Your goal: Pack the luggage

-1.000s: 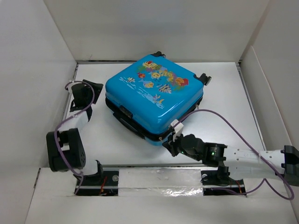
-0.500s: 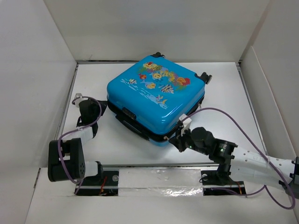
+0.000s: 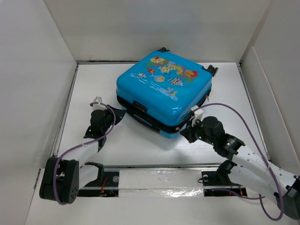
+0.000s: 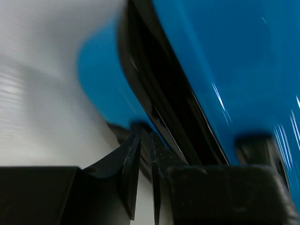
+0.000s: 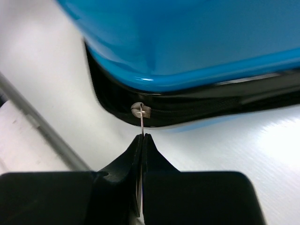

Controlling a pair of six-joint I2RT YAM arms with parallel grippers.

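Probably robotics lab test cell: white panel walls point(image 3: 154, 28) boxing white table point(image 3: 234, 89), taped mounting rail point(image 3: 159, 180).

Left arm point(image 3: 89, 145): white link shells, black joint housings, a bulky black base block point(image 3: 58, 180) at near left. A purple cable point(image 3: 77, 147) runs along it in loose loops.

Right arm point(image 3: 248, 164): same white links and black joints. A small green light point(image 3: 228, 137) sits on the black housing, and a second purple lead point(image 3: 234, 112) arcs along the arm.

Left gripper point(image 4: 144, 138): matte black fingers tapering to thin blades.

Right gripper point(image 5: 144, 137): identical black wedge fingers with a broad black body behind.
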